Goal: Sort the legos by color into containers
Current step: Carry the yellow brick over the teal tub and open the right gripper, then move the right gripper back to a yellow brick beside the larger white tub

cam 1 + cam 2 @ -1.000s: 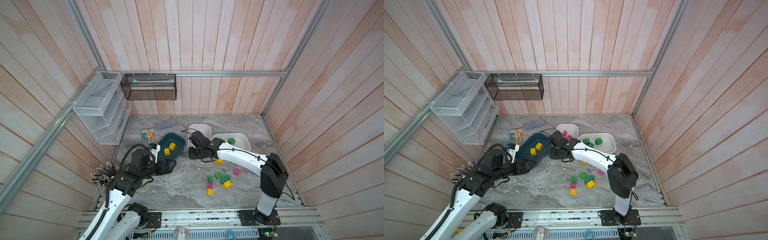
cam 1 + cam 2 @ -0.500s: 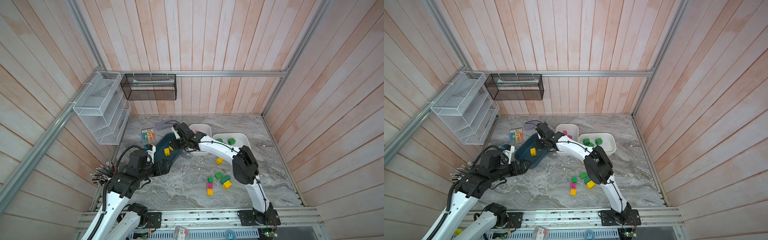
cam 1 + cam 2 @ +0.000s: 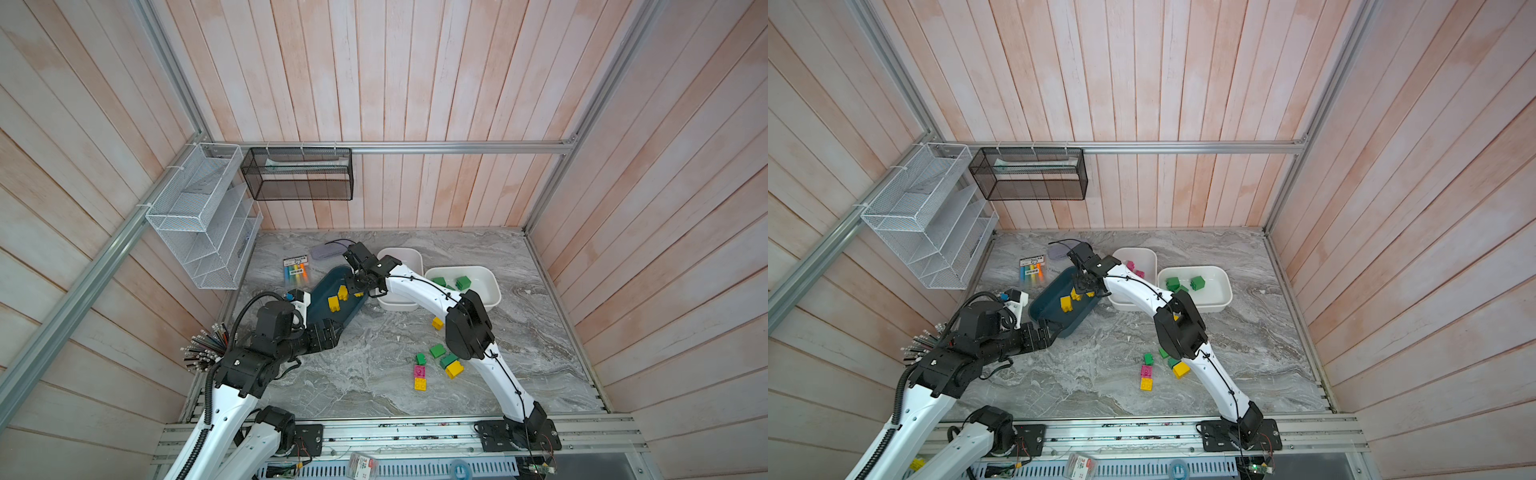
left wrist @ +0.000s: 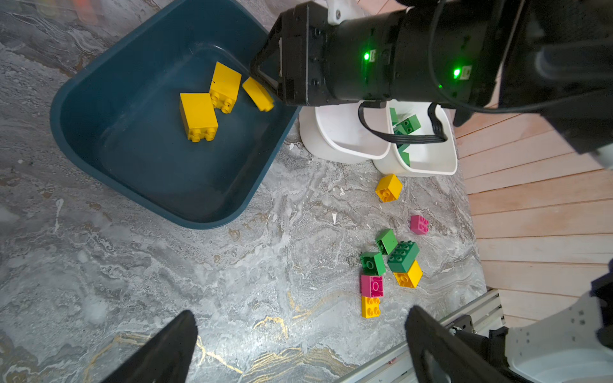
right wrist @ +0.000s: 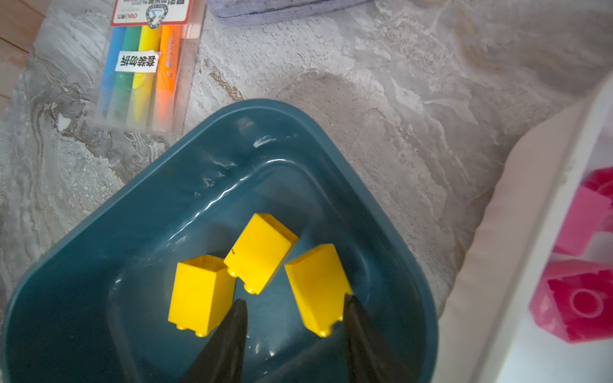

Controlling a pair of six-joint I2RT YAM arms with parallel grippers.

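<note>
The right gripper (image 5: 293,308) hangs low inside the teal tub (image 5: 132,205), at the end nearest the white tubs. Its jaws stand partway apart and nothing is clamped between them. A yellow brick (image 5: 315,288) lies tilted along the inner side of one finger (image 5: 358,331). I can't tell whether it touches that finger or sits just beside it. A clear gap separates it from the other finger. In the left wrist view it looks blurred, right under the fingertips.

Two more yellow bricks (image 5: 200,295) lie on their sides on the tub floor, close together, just beyond the other finger.

The left gripper (image 4: 298,315) is spread wide and holds nothing. It hovers over bare table (image 4: 199,265) by the near end of the teal tub.

Right of the teal tub stands a white tub (image 3: 1136,253) with pink bricks (image 3: 1133,268). Touching that is a second white tub (image 3: 1217,299) with green bricks (image 3: 1183,284).

On the table, a lone yellow cube (image 4: 388,188) sits just in front of the white tubs, with a pink cube (image 4: 419,224) nearer the front. Closer to the front edge is a huddle (image 4: 403,256) of green, yellow and pink pieces.

A marker pack (image 5: 142,66) and a grey case (image 5: 282,8) lie behind the teal tub.
</note>
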